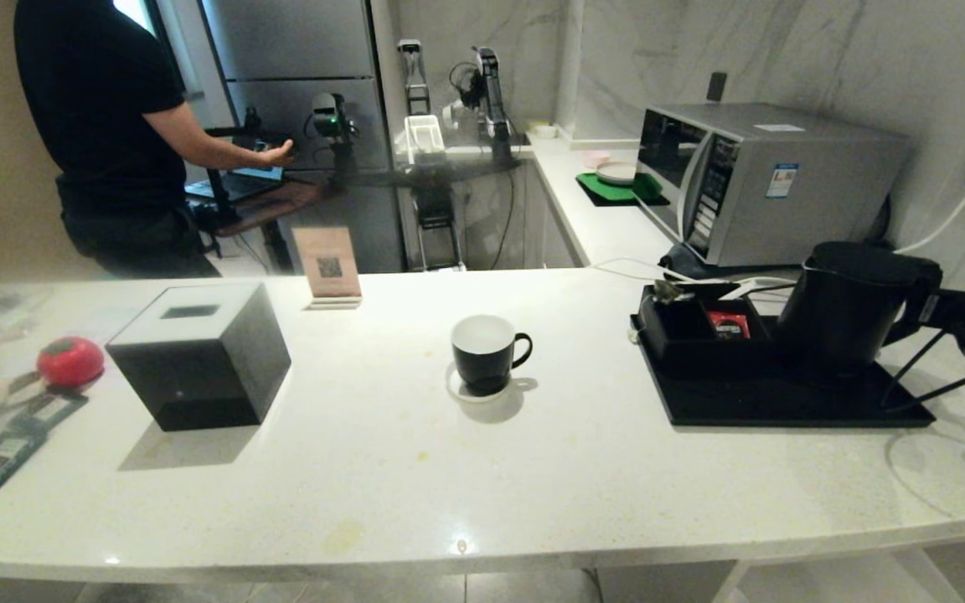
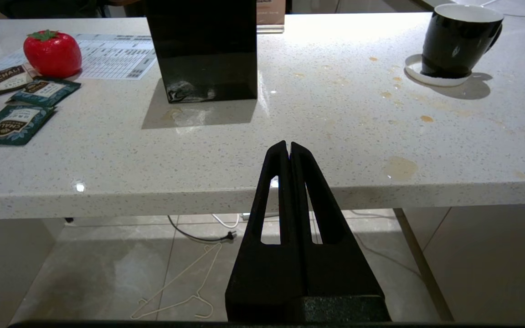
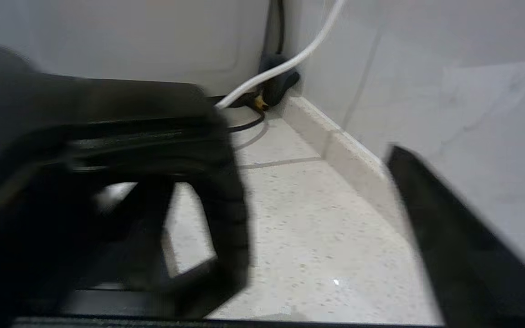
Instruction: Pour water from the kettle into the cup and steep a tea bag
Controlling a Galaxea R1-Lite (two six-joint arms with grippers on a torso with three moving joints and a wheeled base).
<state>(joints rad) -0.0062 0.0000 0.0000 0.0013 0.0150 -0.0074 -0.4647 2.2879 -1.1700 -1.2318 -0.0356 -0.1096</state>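
Observation:
The black kettle [image 1: 847,306] stands on a black tray [image 1: 784,406] at the right of the counter. My right gripper [image 1: 947,314] is right beside its loop handle [image 3: 107,114], open [image 3: 290,182], one finger [image 3: 449,228] far out to the side; whether it touches the handle I cannot tell. The black cup [image 1: 483,356] with a white inside sits on a white coaster mid-counter, also in the left wrist view [image 2: 456,41]. Green tea bag sachets [image 2: 14,123] lie at the far left. My left gripper [image 2: 289,145] is parked, shut and empty, before the counter's front edge.
A black tissue box [image 1: 202,356] and a red strawberry-shaped thing [image 1: 70,360] stand left of the cup. A microwave [image 1: 767,180] and a white cable [image 3: 285,64] are behind the kettle, close to the wall. A person [image 1: 105,126] stands beyond the counter at the back left.

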